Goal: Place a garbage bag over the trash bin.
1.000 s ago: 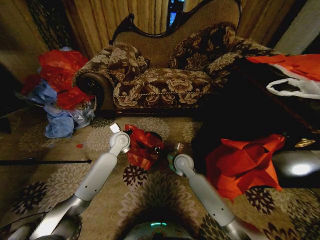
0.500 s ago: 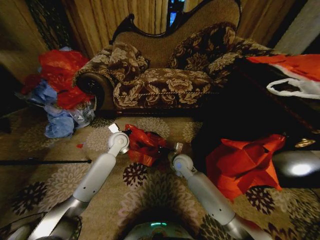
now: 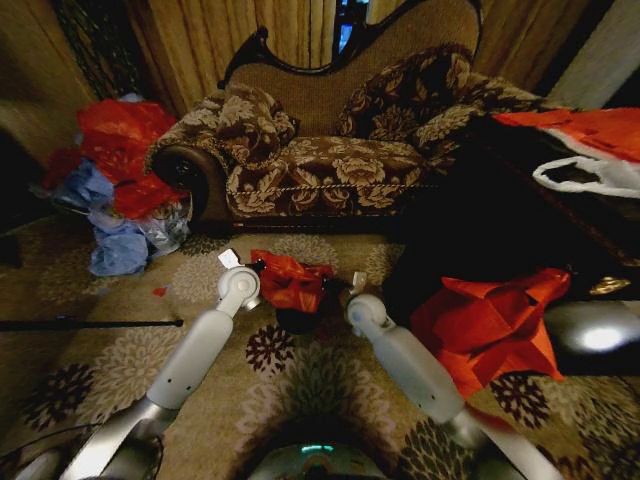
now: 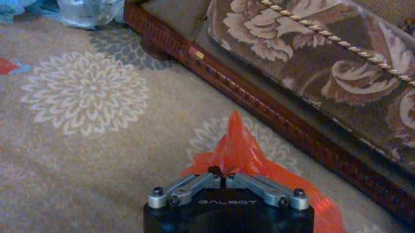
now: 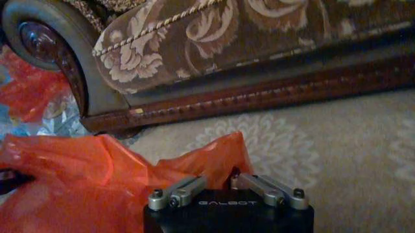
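The glossy red-orange garbage bag (image 3: 290, 280) is stretched between my two grippers, just above the small black trash bin (image 3: 298, 320) on the carpet in front of the sofa. The bin's dark body shows under the bag; its rim is hidden. My left gripper (image 3: 258, 268) grips the bag's left edge, and in the left wrist view the gripper (image 4: 224, 175) is shut on a peak of the bag (image 4: 236, 145). My right gripper (image 3: 345, 288) holds the right edge, and in the right wrist view the gripper (image 5: 220, 180) is shut on the bag (image 5: 77, 170).
The patterned sofa (image 3: 330, 160) stands right behind the bin. A heap of red and pale blue bags (image 3: 115, 190) lies at the left. Another red bag (image 3: 490, 325) lies on the floor at the right, beside a dark table (image 3: 520, 220). A black rod (image 3: 90, 323) lies on the carpet.
The bag has risen and been pulled out wider and flatter between the grippers. My right arm has lifted and moved forward; the left arm has barely shifted.
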Motion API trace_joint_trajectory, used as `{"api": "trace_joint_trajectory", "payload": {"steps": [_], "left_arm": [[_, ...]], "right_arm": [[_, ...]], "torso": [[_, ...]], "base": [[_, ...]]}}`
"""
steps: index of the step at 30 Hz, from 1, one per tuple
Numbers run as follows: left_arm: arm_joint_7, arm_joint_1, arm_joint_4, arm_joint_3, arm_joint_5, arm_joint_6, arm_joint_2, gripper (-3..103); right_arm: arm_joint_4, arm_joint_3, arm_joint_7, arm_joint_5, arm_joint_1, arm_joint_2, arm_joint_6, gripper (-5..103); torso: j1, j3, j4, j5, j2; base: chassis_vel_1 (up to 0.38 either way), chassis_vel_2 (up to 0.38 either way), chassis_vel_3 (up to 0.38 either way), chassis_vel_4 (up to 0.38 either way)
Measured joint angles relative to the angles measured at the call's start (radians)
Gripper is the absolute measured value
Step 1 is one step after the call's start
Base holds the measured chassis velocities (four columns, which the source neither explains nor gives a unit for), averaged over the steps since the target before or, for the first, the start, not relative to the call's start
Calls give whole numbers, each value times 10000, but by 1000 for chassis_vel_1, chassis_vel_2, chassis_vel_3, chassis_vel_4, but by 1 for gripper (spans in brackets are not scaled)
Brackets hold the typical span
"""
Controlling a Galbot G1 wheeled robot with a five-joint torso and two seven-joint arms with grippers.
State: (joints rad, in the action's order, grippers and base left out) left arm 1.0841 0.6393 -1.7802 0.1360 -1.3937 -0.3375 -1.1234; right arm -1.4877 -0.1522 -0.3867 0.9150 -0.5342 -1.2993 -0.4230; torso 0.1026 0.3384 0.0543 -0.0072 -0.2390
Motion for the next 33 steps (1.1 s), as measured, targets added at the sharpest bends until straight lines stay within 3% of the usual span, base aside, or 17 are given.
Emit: {"api": "trace_joint_trajectory", "payload": {"steps": [9,18,23,33], "left_arm": [[388,-125,-45,80,310,418,-435,0],[217,102,489,234,1561,530,-508,0],[505,396,615,411,2011,590,-792,0],[-34,744,343,393,2128,425,-703,0]], "right_arm": [[1269,-313,960,-992,834,-27,295,0],[1940,-402,1538,-1899,1191,-106,605,0],[2505,-488,2119,-2249,1397,-50,741,0],[2951,-524,2440,-2475,1580,-57,831,0]], "torso": [[0,0,3,1,0],[-1,0,0,1,0],[-1,0,4,2,0],[-1,0,3,1,-2]], "base": [[0,0,0,0],[0,0,0,0],[0,0,0,0],[0,0,0,0]]}}
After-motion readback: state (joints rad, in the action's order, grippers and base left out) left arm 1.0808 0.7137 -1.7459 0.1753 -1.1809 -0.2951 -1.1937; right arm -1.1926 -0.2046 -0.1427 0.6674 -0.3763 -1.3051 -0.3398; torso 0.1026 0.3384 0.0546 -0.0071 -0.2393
